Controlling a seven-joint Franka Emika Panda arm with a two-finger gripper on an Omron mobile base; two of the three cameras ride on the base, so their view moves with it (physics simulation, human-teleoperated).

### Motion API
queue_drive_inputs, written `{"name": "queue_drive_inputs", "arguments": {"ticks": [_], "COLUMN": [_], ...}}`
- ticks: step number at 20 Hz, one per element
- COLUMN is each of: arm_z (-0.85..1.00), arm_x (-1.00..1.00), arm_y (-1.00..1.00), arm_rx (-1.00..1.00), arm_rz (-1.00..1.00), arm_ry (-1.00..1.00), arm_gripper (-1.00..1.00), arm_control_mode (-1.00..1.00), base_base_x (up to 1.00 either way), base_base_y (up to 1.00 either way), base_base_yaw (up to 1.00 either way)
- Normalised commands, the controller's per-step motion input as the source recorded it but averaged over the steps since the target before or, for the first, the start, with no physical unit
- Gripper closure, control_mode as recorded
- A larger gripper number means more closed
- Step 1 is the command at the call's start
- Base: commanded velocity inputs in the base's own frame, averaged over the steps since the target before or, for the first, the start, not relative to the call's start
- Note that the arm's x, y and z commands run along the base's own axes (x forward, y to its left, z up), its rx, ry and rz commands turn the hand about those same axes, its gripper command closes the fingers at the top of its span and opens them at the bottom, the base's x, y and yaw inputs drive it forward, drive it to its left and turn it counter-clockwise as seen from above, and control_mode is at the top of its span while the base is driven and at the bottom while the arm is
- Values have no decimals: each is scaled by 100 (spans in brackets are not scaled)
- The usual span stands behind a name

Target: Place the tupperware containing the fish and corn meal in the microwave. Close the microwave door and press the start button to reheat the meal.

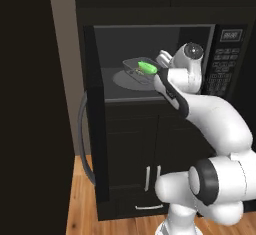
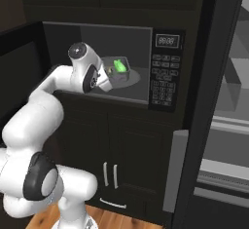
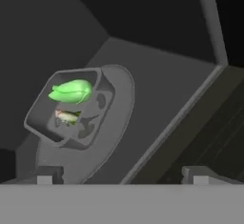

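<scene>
You are looking at the microwave [image 1: 150,64] with its inside wide open. The microwave door [image 1: 97,119] is swung all the way out to the left, and you can see its long curved grey handle [image 1: 86,139] sticking out from it in the left base view.

The tupperware [image 1: 140,70] is inside the microwave, over the round pale turntable [image 1: 127,80]. In the right base view the tupperware [image 2: 118,70] sits around the turntable's middle, toward the back. The bright green fish and corn meal [image 3: 70,91] is inside the tub — you can see the green lump with a small tan bit just beside it in the hand view.

The gripper [image 3: 123,174] is just in front of the microwave's opening, right beside the tub. In the hand view its two finger tips are set far apart at the bottom, and the tupperware [image 3: 69,107] is up ahead of them, not between them. So the gripper is spread wide and holds nothing.

The arm [image 1: 210,124] reaches up from below to the opening. The keypad panel [image 2: 165,67] with its small display is on the right side of the microwave. Dark cabinet doors [image 1: 145,164] are under the microwave, and the floor [image 1: 82,209] is wood.
</scene>
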Motion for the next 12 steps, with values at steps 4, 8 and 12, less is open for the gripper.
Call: {"name": "queue_drive_inputs", "arguments": {"ticks": [4, 8, 12], "arm_z": [36, 54, 73], "arm_x": [-100, -100, -100], "arm_y": [0, 0, 0], "arm_rx": [-16, -26, -35], "arm_rz": [13, 24, 32], "arm_ry": [-5, -5, -4], "arm_gripper": [-100, -100, -100], "arm_control_mode": [-100, -100, -100], "base_base_x": [0, 0, 0], "base_base_y": [0, 0, 0], "base_base_yaw": [0, 0, 0]}}
